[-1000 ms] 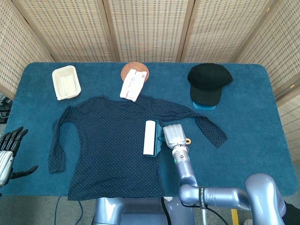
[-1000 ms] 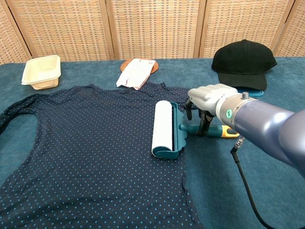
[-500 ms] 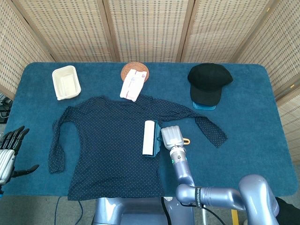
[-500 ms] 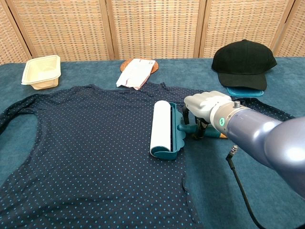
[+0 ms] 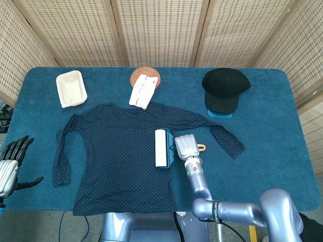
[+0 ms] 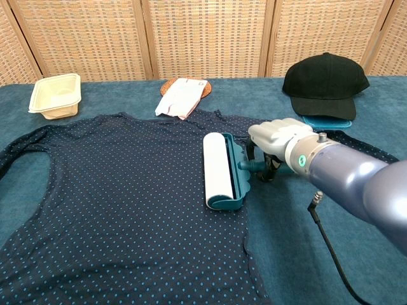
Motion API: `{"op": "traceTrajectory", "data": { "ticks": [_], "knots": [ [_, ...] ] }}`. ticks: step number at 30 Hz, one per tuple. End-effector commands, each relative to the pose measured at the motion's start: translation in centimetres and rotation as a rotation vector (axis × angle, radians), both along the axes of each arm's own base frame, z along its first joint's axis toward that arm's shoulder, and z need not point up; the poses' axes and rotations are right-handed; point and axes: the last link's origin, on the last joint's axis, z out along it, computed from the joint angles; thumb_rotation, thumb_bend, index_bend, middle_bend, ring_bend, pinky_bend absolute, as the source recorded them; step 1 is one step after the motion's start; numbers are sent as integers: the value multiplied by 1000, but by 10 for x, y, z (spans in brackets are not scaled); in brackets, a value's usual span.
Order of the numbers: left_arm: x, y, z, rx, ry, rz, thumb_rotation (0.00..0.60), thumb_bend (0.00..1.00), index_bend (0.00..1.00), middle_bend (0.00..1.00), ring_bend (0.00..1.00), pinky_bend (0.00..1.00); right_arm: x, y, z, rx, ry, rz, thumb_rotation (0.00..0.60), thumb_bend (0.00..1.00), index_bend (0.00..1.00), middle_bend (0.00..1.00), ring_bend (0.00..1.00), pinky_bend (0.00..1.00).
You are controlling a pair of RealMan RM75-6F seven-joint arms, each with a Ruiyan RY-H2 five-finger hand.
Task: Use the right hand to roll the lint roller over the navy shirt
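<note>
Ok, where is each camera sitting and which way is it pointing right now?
Head view: high above the table, looking down on the navy shirt; shows the left robot hand at the near-left edge and the right robot hand.
Chest view: low at the near edge, facing across to the screen; shows the right arm only.
Shared: lint roller, black cap.

- Right hand (image 6: 278, 136) grips the lint roller's (image 6: 221, 170) teal handle.
- Roller's white drum lies flat on the navy shirt (image 6: 121, 197).
- Black cap (image 6: 325, 77) sits behind the hand.
</note>
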Motion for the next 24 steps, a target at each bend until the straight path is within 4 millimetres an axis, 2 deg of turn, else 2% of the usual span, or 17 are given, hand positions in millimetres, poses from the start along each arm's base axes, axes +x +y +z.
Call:
{"op": "traceTrajectory", "data": {
  "ticks": [1, 4, 5, 7, 10, 13, 16, 22, 24],
  "knots": [
    [0, 1, 0, -1, -3, 2, 600, 0, 0, 0, 0, 0, 9, -4, 9, -16, 1, 34, 600, 847, 700, 1000, 1000, 1000],
    [-1, 2, 1, -2, -10, 5, 600, 0, 0, 0, 0, 0, 25, -8, 18, -27, 16, 74, 600, 846, 708, 1000, 1000, 1000],
    [-2, 3, 3, 3, -18, 9, 600, 0, 0, 0, 0, 0, 44, -12, 24, -42, 53, 131, 600, 847, 711, 1000, 1000, 1000],
    [-4, 6, 5, 4, -25, 16, 600, 0, 0, 0, 0, 0, 64, -15, 27, -43, 98, 143, 600, 847, 715, 1000, 1000, 1000],
    [-5, 8, 5, 0, -29, 21, 600, 0, 0, 0, 0, 0, 84, -14, 25, -39, 134, 155, 600, 850, 717, 1000, 1000, 1000],
    [-7, 11, 6, -5, -34, 30, 600, 0, 0, 0, 0, 0, 108, -9, 13, -25, 189, 176, 600, 853, 717, 1000, 1000, 1000],
    [-9, 14, 7, -4, -41, 38, 600, 0, 0, 0, 0, 0, 125, -1, -2, 3, 225, 192, 600, 851, 717, 1000, 1000, 1000],
    [-12, 16, 8, -5, -44, 49, 600, 0, 0, 0, 0, 0, 145, 18, -35, 62, 271, 241, 600, 851, 722, 1000, 1000, 1000],
    [-12, 16, 7, -5, -44, 51, 600, 0, 0, 0, 0, 0, 149, 21, -40, 66, 279, 254, 600, 851, 723, 1000, 1000, 1000]
  ]
}}
